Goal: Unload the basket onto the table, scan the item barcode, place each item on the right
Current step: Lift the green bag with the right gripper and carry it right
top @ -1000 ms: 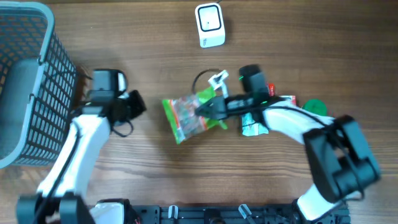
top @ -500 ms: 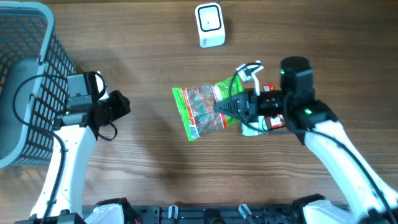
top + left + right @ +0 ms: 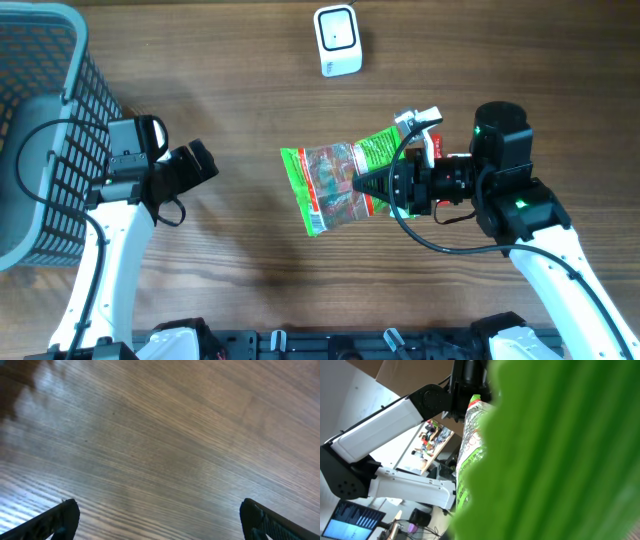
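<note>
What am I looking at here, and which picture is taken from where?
Two robot arms work at a wooden table. The overhead view looks straight down on it. The other two views come from a camera on each wrist. On the table are a white scanner at the far side and a basket at the left. The right arm has its jaws shut on a green bag, which is why its wrist view is filled with green. The left arm holds nothing and its jaws are open. Its wrist view shows only bare wood.
</note>
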Controlling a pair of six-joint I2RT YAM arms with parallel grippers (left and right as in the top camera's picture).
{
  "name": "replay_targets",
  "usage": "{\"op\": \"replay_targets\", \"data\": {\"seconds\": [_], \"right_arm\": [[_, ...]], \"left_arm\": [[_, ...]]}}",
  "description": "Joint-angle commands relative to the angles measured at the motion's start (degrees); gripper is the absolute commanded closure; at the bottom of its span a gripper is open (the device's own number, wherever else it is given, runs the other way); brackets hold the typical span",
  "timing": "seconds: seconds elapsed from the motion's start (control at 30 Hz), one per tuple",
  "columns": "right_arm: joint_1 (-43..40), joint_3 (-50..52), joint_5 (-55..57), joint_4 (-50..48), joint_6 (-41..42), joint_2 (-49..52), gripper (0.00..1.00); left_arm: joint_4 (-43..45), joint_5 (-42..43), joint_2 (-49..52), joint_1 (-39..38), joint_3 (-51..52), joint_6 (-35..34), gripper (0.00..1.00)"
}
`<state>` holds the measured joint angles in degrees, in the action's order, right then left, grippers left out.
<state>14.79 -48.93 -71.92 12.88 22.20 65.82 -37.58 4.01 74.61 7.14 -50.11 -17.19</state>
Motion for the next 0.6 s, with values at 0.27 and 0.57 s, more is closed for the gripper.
{"op": "replay_targets", "data": {"seconds": [0.27,0.57], "right_arm": [[-0.20,-0.11,-1.84,0.74,-1.14,-0.42,0.96],[-0.20,-0.11,-1.40,1.84,-0.92,-0.42,0.96]], "left_arm": [[1.88,-7.98,-0.35,0.11,-0.70,4.59,0.00],[2.23,-7.98,-0.35,0.13,-0.70,6.51,0.00]]}}
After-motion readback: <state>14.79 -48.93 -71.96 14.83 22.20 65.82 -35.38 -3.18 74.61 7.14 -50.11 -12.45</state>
